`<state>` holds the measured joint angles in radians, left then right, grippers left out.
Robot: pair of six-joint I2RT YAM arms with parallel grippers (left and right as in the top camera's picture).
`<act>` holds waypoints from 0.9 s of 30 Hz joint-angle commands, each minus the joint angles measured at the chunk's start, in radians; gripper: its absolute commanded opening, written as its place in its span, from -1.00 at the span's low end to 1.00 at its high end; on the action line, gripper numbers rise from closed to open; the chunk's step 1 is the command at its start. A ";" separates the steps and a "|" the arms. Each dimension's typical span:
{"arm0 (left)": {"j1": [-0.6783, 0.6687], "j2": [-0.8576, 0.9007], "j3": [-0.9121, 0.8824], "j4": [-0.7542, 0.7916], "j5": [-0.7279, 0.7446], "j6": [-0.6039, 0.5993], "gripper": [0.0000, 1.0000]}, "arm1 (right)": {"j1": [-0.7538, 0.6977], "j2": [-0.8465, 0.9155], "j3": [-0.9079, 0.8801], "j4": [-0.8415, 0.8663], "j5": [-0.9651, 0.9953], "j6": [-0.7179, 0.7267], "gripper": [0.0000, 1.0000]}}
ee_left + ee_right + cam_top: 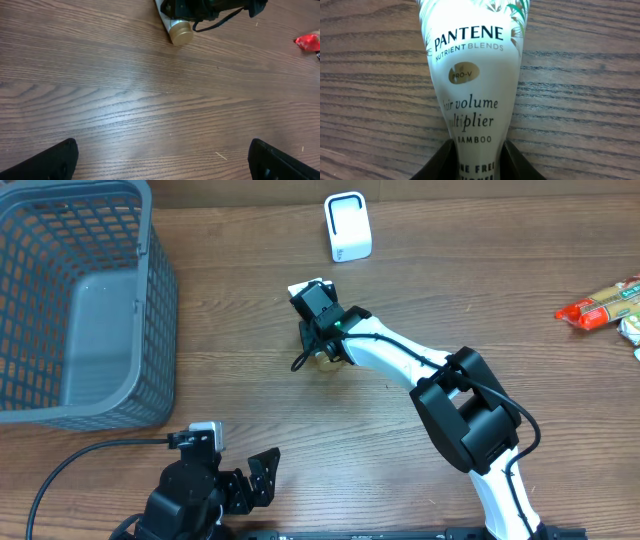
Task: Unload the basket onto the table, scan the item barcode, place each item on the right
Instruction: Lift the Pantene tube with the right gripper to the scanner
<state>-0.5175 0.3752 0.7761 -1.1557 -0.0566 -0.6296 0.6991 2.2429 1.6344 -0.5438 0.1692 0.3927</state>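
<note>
Right gripper [477, 149] jaws are clamped on the white Pantene squeeze tube [475, 75], fingers [445, 155] pressed to both sides below the label. The right wrist cam shows that best; overhead, the arm covers the grip. Tube lies flat mid wooden table [240, 310]. Left wrist cam alone shows its gold cap [181, 34] clearly. Left gripper [162, 152] jaws wide apart, over bare wood. Overhead only: grey plastic mesh basket [150, 300] left, small white box-shaped device [348, 226] at back, red snack packet [600, 305] right.
</note>
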 commanded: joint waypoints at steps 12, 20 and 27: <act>-0.006 -0.004 -0.002 0.000 0.001 -0.006 0.99 | -0.057 -0.247 0.050 -0.023 0.092 0.000 -0.90; -0.006 -0.004 -0.002 0.000 0.002 -0.006 0.99 | -0.237 -0.275 0.049 0.237 -0.042 0.144 -0.93; -0.006 -0.004 -0.002 0.000 0.001 -0.006 0.99 | -0.298 -0.191 0.049 0.472 -0.179 0.291 -0.93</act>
<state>-0.5175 0.3752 0.7761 -1.1561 -0.0566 -0.6296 0.3847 2.0132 1.6531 -0.1368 0.0692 0.5774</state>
